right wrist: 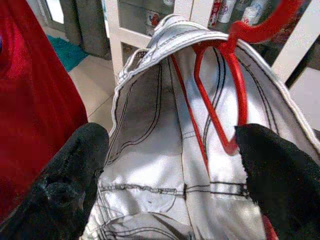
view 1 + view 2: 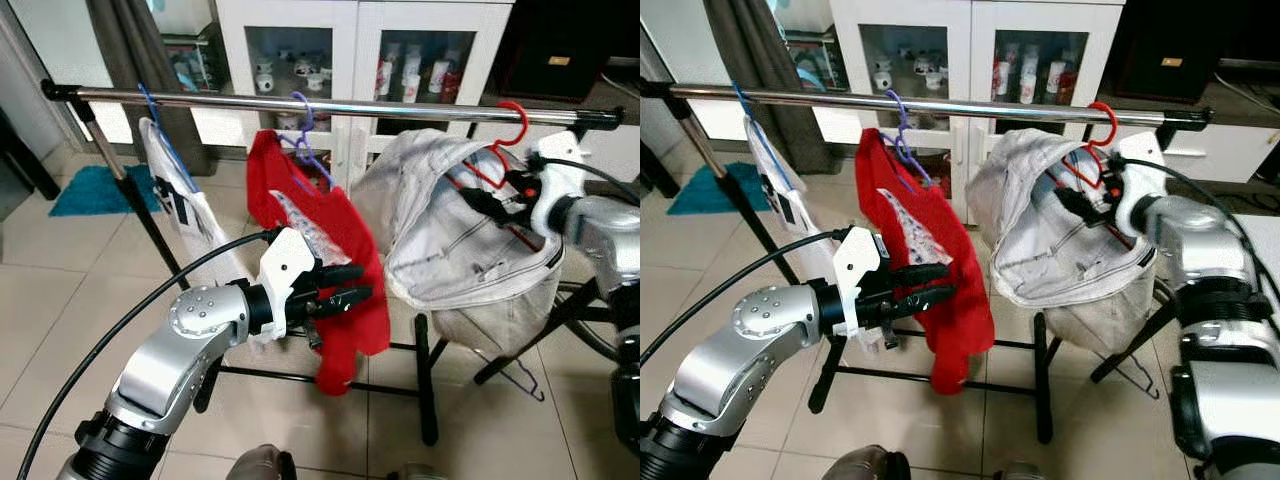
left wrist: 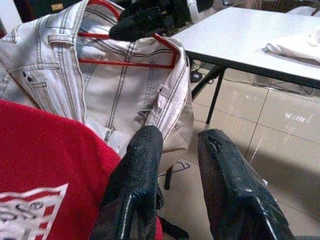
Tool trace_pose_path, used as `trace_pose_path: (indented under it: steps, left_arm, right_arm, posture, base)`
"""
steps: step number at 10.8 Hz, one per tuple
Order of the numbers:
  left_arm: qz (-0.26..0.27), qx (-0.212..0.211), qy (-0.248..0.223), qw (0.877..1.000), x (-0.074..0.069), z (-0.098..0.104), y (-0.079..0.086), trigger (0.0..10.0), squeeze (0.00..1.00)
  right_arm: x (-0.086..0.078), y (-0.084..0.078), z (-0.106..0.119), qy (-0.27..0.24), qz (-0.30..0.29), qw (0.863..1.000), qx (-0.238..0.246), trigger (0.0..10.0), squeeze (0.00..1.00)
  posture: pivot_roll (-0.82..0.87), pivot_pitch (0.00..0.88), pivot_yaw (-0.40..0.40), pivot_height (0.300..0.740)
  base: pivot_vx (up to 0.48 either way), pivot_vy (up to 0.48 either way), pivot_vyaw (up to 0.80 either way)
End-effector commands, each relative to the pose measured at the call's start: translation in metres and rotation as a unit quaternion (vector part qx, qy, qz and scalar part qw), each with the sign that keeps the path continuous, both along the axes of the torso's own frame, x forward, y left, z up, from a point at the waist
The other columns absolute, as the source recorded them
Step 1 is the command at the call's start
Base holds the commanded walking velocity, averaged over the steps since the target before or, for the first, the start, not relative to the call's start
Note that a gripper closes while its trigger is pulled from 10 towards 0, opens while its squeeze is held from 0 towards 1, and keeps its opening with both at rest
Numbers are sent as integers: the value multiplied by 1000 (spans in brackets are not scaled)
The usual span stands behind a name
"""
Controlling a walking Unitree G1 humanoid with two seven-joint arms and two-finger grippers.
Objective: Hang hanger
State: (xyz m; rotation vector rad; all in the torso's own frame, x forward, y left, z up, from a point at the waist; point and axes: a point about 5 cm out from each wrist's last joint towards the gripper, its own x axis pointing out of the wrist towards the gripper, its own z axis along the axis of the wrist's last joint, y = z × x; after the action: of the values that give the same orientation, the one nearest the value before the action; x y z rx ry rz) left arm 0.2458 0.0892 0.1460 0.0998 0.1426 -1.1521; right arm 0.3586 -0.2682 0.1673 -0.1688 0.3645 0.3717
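Observation:
A red hanger [image 2: 505, 150] carries a pair of white denim trousers [image 2: 450, 250]; its hook sits over the right end of the chrome rail [image 2: 400, 108]. My right gripper [image 2: 470, 200] is at the hanger's shoulder, just below the rail. In the right wrist view it [image 1: 175, 150] is open, its fingers [image 1: 75, 175] wide apart on either side of the hanger's red frame [image 1: 220, 110] and the trousers' waistband. My left gripper [image 2: 365, 282] is open and empty, held low in front of a red T-shirt [image 2: 340, 230], fingertips pointing toward the trousers.
The red T-shirt hangs mid-rail on a purple hanger [image 2: 305, 140]. A white printed shirt [image 2: 175, 200] hangs on a blue hanger at the left. A white glass-door cabinet [image 2: 350, 50] stands behind. The rack's black legs [image 2: 428, 390] cross the tiled floor, where a spare hanger [image 2: 522, 378] lies.

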Motion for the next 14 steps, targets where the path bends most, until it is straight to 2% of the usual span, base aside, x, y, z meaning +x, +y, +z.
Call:
trace_pose_path:
  steps: [1, 3, 6, 10, 11, 12, 13, 14]
  left_arm:
    - [-3, 4, -4, 1000, 2, 1, -1, 10000, 0]
    - [-6, 4, -5, 1000, 3, 1, -2, 10000, 0]
    - [-15, 3, -6, 1000, 5, 2, -6, 10000, 0]
    - [-10, 3, -9, 1000, 7, 4, -5, 10000, 0]
    - [-7, 2, -9, 1000, 6, 3, -5, 10000, 0]
    - [-7, 2, -8, 1000, 6, 3, -5, 10000, 0]
    - [-6, 2, -8, 1000, 6, 3, -5, 10000, 0]
    - [-6, 1, -7, 1000, 5, 2, -5, 10000, 0]
  right_arm:
    - [2, -11, 15, -22, -7, 1000, -3, 10000, 0]
    - [1, -20, 21, -30, -20, 999, -1, 10000, 0]
    - [9, -5, 5, -7, -3, 1000, -1, 10000, 0]
    - [17, 7, -3, 13, -23, 1000, 7, 10000, 0]
    - [19, 10, -3, 14, -20, 1000, 6, 7529, 0]
    - [20, 10, -2, 13, -18, 1000, -1, 4353, 0]
    - [21, 11, -2, 13, -20, 1000, -5, 3333, 0]
    - [22, 11, -1, 9, -24, 1000, -9, 3216, 0]
  posture:
    - [-95, 0, 42, 740]
    - [-100, 0, 45, 740]
    - [-111, 0, 61, 740]
    - [-85, 0, 38, 740]
    - [-84, 0, 35, 740]
    - [-80, 0, 30, 740]
    - [-80, 0, 30, 740]
    - [-80, 0, 30, 740]
  base:
    - [0, 0, 0]
    - [0, 0, 0]
    - [0, 0, 0]
    - [0, 0, 0]
    - [0, 0, 0]
    - [0, 0, 0]
    - [0, 0, 0]
    - [0, 0, 0]
